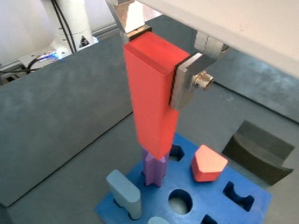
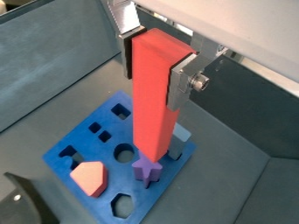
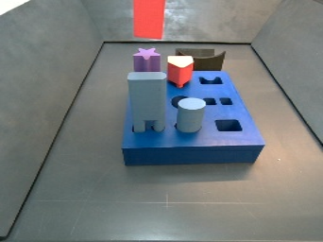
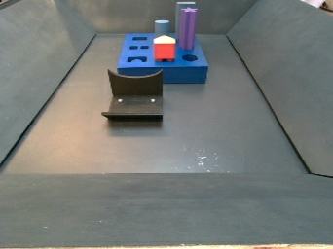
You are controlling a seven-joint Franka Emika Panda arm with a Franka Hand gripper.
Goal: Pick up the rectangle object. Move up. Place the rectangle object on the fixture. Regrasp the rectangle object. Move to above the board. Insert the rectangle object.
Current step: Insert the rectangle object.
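Note:
My gripper is shut on the upper part of the rectangle object, a long plain red block that hangs upright. Both wrist views show its silver fingers pressed on two opposite sides of the rectangle object. Below it lies the blue board with its shaped holes. In a side view only the block's lower end shows at the upper edge, high over the far part of the board. The dark fixture stands empty on the floor beside the board.
On the board stand a purple star piece, a tall light-blue block, a light-blue cylinder and a short red piece. A square hole is open. Sloping grey walls enclose the floor.

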